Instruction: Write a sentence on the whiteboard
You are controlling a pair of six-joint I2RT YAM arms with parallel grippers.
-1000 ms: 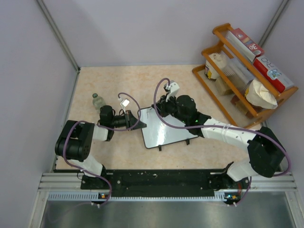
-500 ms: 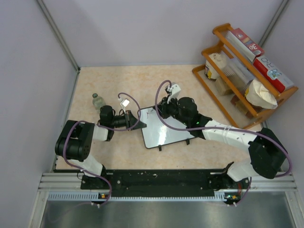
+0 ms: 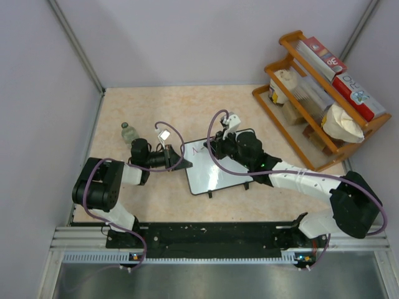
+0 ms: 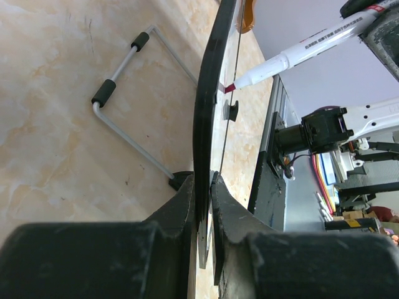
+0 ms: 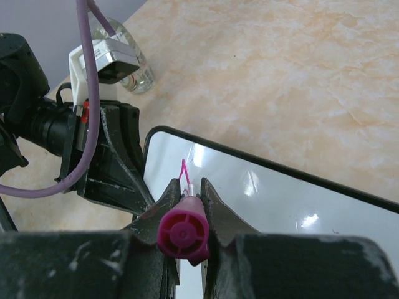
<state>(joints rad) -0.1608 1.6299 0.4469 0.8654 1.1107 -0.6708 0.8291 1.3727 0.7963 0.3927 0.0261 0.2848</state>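
The whiteboard [image 3: 215, 174] stands tilted at mid-table, white with a thin black frame. My left gripper [image 3: 176, 157] is shut on its left edge; the left wrist view shows the frame [image 4: 209, 112] edge-on between the jaws. My right gripper [image 3: 212, 148] is shut on a pink marker [image 5: 182, 233], its magenta end cap towards the camera. The marker tip [image 4: 229, 88] touches the board near the upper left corner. Of the sentence, only a short pink stroke [image 5: 184, 169] shows on the whiteboard [image 5: 280, 199].
A small clear bottle [image 3: 128, 132] stands left of the left gripper. A wooden rack [image 3: 318, 93] with boxes and bags fills the back right. The board's wire stand [image 4: 124, 93] rests on the table behind it.
My right gripper with the marker has shifted slightly right and nearer along the board's top. A pink stroke now shows there. The left arm has not moved.
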